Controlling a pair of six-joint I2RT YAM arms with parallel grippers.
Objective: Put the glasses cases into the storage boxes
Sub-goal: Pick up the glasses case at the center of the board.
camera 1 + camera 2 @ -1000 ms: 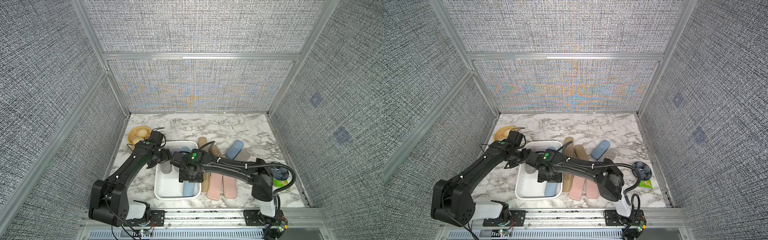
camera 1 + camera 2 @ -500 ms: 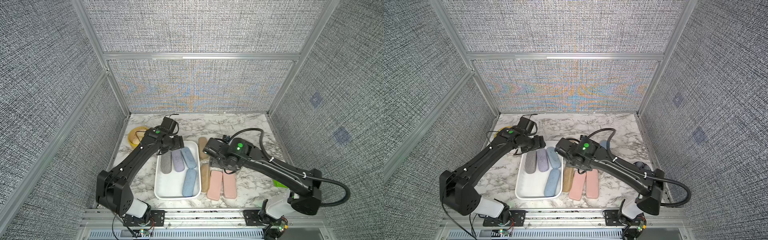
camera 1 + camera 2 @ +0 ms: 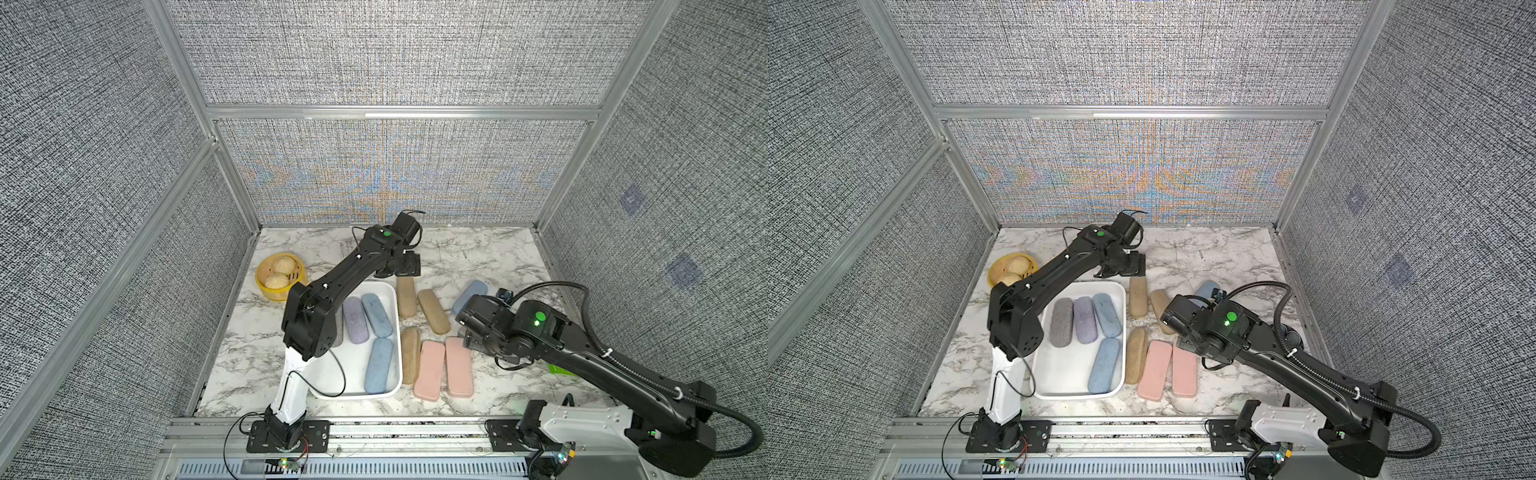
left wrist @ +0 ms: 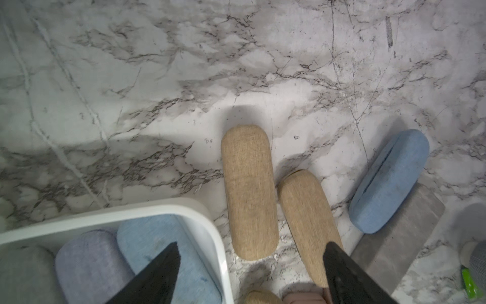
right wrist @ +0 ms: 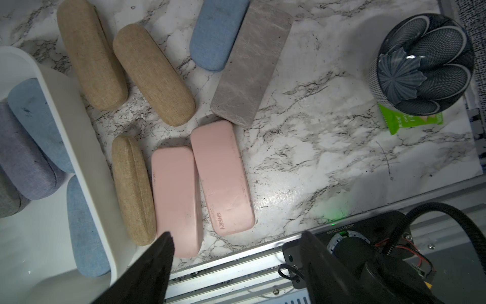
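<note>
The white storage box point(image 3: 355, 365) point(image 3: 1067, 365) holds a grey case point(image 3: 1062, 322), a lilac case point(image 3: 1085, 319) and two blue cases point(image 3: 1106, 314) point(image 3: 1104, 365). To its right on the marble lie three tan cases point(image 3: 406, 297) point(image 3: 433, 311) point(image 3: 410, 353), two pink cases point(image 3: 430, 370) point(image 3: 459, 365), a blue case point(image 3: 469, 295) and a grey blocky case point(image 5: 249, 71). My left gripper point(image 4: 251, 246) point(image 3: 399, 270) hangs open and empty above the box's far right corner and the far end of a tan case point(image 4: 249, 192). My right gripper point(image 5: 236, 234) is open and empty, high over the table's front edge near the pink cases.
A yellow basket of buns point(image 3: 279, 270) stands at the back left. A dark blue bowl point(image 5: 423, 63) and a green packet point(image 5: 410, 121) sit at the right edge. The metal front rail point(image 5: 236, 265) runs under my right gripper. Fabric walls close in three sides.
Both arms have left the storage box. The left gripper swung back past its far right corner; the right arm drew back to the right, leaving the near blue case lying free in the box.
</note>
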